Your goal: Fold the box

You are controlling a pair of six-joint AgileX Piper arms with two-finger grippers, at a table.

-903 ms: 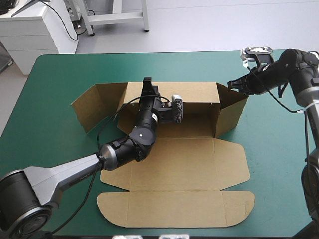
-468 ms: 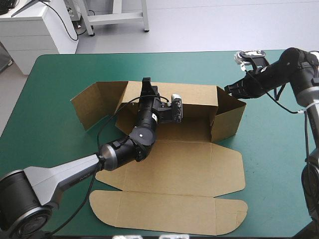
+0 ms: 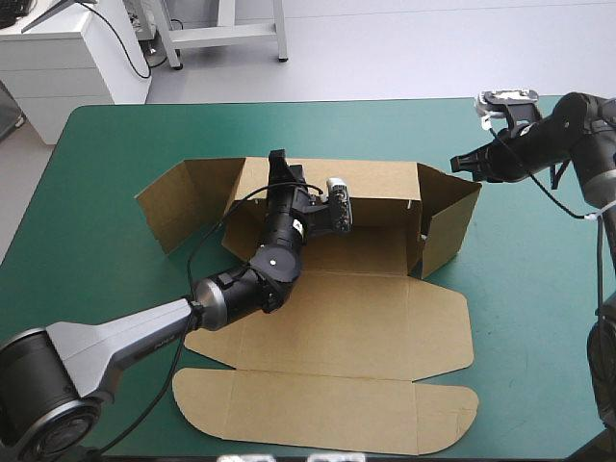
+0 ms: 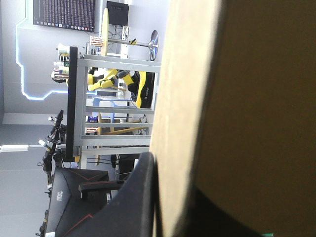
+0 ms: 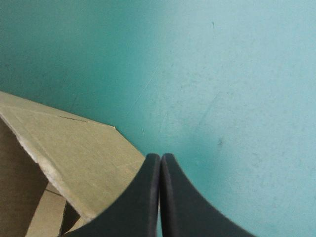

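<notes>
No legible text or labels except a small "AOC" logo in the background

high cam overhead; both wrist cams near box (image 3: 337, 322)

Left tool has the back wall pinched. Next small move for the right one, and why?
Probably press the right tool, shut, against the right end flap to swing it inward. That flap angles outward from the back wall, which the left tool holds upright, and the right tool sits just outside the flap's top edge.
</notes>
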